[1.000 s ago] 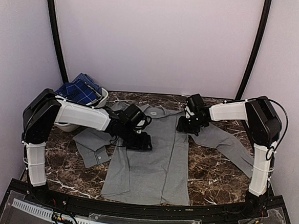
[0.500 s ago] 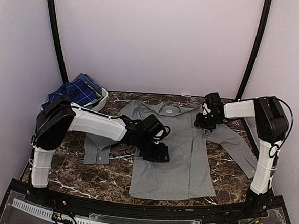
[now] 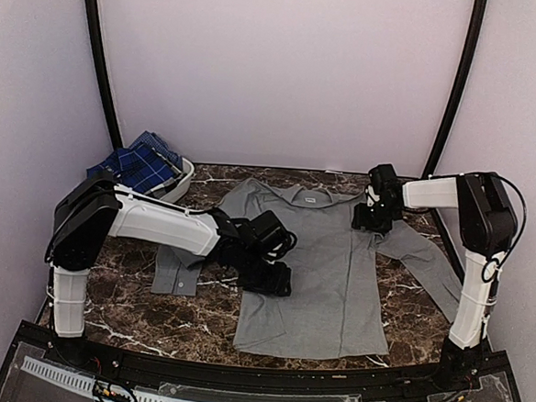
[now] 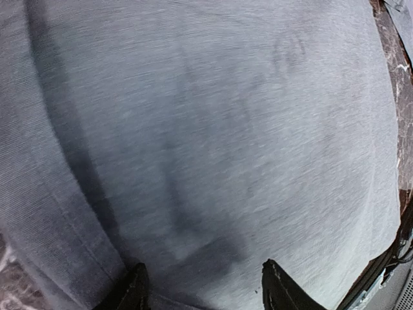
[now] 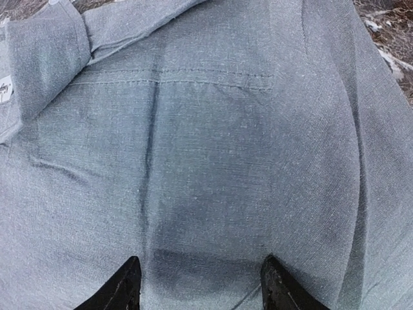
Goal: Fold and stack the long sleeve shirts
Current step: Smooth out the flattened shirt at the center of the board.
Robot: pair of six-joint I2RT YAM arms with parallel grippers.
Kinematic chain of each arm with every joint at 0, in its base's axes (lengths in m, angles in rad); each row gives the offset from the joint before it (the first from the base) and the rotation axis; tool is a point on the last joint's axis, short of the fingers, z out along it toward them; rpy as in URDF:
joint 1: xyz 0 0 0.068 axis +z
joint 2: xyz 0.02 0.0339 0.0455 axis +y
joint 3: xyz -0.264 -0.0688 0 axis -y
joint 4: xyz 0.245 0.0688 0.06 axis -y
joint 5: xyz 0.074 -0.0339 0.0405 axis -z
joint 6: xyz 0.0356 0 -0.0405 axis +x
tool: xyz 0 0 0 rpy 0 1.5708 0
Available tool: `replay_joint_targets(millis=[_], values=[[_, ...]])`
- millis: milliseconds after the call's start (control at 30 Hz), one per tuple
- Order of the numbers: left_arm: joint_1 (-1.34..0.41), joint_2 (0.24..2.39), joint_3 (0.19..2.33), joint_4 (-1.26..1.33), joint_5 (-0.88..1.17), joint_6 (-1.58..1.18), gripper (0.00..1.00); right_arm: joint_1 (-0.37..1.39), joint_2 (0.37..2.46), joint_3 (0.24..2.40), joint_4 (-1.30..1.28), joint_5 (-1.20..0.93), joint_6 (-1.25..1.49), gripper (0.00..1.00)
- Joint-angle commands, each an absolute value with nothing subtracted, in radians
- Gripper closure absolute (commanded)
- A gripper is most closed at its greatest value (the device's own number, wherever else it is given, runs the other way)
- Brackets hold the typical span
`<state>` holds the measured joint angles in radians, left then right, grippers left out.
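The grey shirt (image 3: pixel 328 270) lies spread flat on the marble table (image 3: pixel 195 320), collar (image 3: pixel 310 197) at the far side, sleeves out to both sides. My left gripper (image 3: pixel 270 277) is low over the shirt's left side, jaws open, with grey cloth (image 4: pixel 226 129) filling its view below the gripper (image 4: pixel 203 287). My right gripper (image 3: pixel 373 218) is over the right shoulder, jaws open above the cloth (image 5: pixel 226 161), and shows in its own view (image 5: pixel 201 284). The blue plaid shirt (image 3: pixel 137 164) sits bunched in the basket.
The white oval basket (image 3: pixel 185 172) stands at the far left against the wall. The grey shirt's left sleeve (image 3: pixel 173 270) lies under my left arm; the right sleeve (image 3: pixel 429 267) runs toward the right edge. A black rail (image 3: pixel 237 375) borders the near edge.
The grey shirt has slid right and slightly away with both grippers on it. My left gripper then drew back a little to the left; my right gripper stays at the shoulder.
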<state>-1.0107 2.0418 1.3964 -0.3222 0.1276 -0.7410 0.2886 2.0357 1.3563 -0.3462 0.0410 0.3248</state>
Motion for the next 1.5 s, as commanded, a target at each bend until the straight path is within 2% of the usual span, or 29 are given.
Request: replay_joint_targets(millis=[0,500,833,1100,1467], values=[[-0.982,1.907,1.292,-0.380,0.067,-0.763,0.41,0.285,2.074,1.381,-0.376,0.059,0.314,0.39],[-0.852,1.769,1.082,-0.408,0.031,-0.740,0.41,0.282,2.085,1.427,-0.406,0.068,0.299,0.37],[-0.789,1.649,0.997,-0.490,-0.072,-0.706,0.41,0.315,1.995,1.429,-0.439,0.071,0.294,0.36],[-0.733,1.532,0.892,-0.519,-0.165,-0.745,0.45,0.466,1.890,1.376,-0.435,0.078,0.334,0.36],[-0.609,1.585,0.802,-0.429,-0.136,-0.709,0.52,0.751,1.810,1.232,-0.365,0.006,0.453,0.36]])
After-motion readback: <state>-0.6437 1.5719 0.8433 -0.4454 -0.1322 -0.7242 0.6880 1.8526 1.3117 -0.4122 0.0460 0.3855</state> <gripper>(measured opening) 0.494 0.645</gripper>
